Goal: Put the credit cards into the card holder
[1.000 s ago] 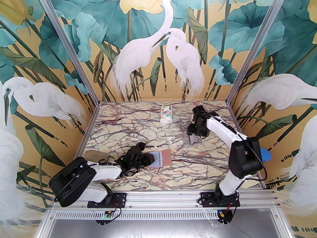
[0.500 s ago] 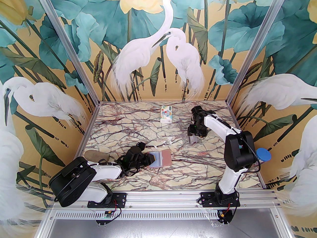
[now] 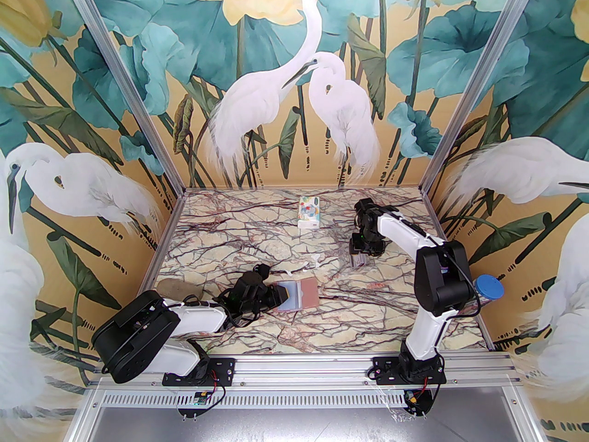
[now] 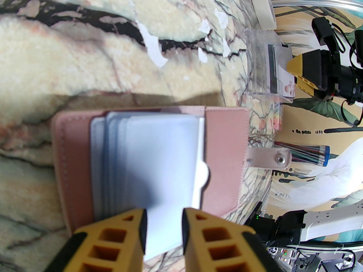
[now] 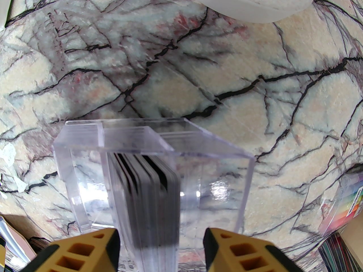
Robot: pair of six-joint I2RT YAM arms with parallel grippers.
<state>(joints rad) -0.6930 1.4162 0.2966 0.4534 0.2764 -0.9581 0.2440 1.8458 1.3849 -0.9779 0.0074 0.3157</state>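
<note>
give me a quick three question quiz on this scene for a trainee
1. True or false: the card holder lies open.
2. The credit cards sit in: A) the clear box B) the card holder C) a metal tray.
3. Fill in: the right end effector has its jaws ____ on either side of the credit cards.
Key: 1 true; 2 A; 3 open.

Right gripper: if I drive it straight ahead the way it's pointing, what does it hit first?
The stack of credit cards standing in the clear box, which lies right between the open fingers of the right gripper. The fingers may clip the box walls too; depth is unclear.
</note>
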